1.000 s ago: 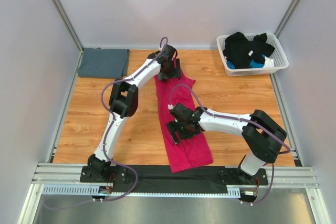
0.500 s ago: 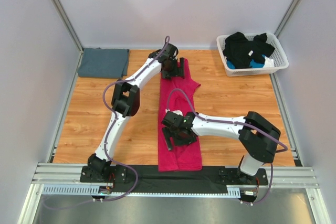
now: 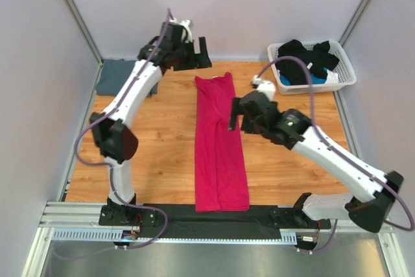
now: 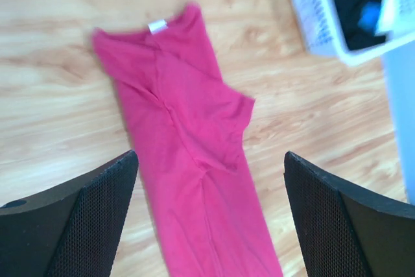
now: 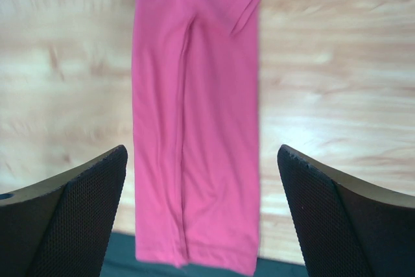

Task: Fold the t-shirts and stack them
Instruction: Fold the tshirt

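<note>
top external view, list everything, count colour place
magenta-pink cloth t-shirt: 1, pink, folded into a long strip down the table's middle
slate blue-grey folded t-shirt: 1, blue-grey, far left corner, partly hidden
white plastic lattice basket: 1, white, far right corner
clothes in the basket: count unclear, black with some blue
wooden table: 1, light brown
left gripper: 1, black, open, above the far edge
right gripper: 1, black, open, just right of the pink shirt

The plain magenta-pink cloth t-shirt [image 3: 220, 144], slanted and rumpled a second ago, now lies as a straight narrow strip running near to far. The left pincer [image 3: 202, 53] has let go of its far end and lifted away to the far left. The right pincer [image 3: 235, 116] has risen off its middle and moved to its right, fingers spread.
</note>
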